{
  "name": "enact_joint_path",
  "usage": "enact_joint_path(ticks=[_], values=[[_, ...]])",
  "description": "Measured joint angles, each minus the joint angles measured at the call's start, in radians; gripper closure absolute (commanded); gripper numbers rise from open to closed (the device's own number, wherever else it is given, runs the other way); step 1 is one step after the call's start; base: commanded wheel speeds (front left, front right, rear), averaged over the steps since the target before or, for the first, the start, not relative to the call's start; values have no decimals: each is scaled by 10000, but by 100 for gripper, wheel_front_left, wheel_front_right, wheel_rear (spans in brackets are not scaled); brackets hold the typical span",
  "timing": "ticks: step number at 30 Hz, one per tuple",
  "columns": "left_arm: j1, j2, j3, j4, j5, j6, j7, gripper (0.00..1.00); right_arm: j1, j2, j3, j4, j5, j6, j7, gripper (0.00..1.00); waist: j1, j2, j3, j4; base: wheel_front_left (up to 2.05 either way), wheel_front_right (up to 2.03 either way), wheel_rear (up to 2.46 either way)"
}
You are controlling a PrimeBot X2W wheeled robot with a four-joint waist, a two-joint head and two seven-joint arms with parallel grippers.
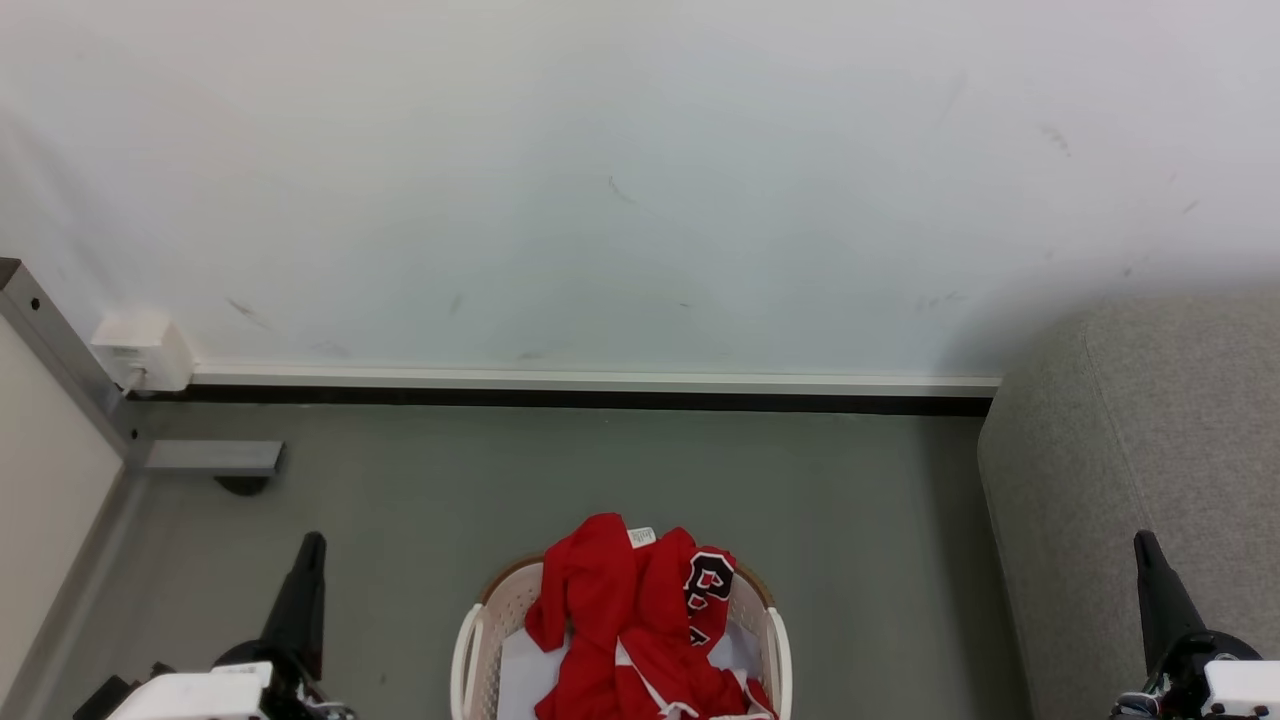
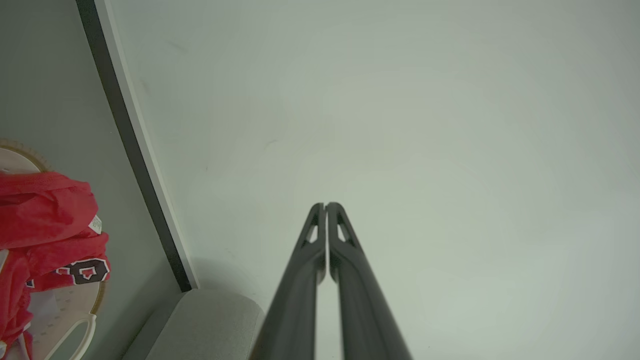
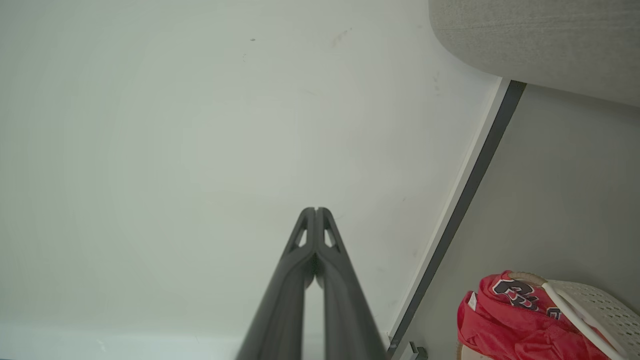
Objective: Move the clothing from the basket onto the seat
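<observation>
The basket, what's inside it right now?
Red clothing is heaped in the basket and draped over its far rim. A pale liner sheet shows beneath it. Anything under the heap is covered.

Leaving bare grey floor [image 1: 400,560] open on both flanks of the white laundry basket [image 1: 488,622] and between it and the skirting board [image 1: 600,380]. Closing off the right with the light grey sofa [image 1: 1100,470], the far side with the white wall [image 1: 640,200], the left with a metal frame foot [image 1: 212,457] and pale panel [image 1: 40,460]. Crowding the basket's open top with heaped red garments [image 1: 610,610], spilling over the far rim.
</observation>
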Motion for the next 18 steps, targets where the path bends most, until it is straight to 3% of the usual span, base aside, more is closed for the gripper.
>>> enact_joint_path(ticks=[18], values=[[0, 0, 0, 0, 0, 0, 0, 100, 0, 0, 0, 0, 0, 0, 0, 100, 0, 0, 0, 0, 0, 0, 0]])
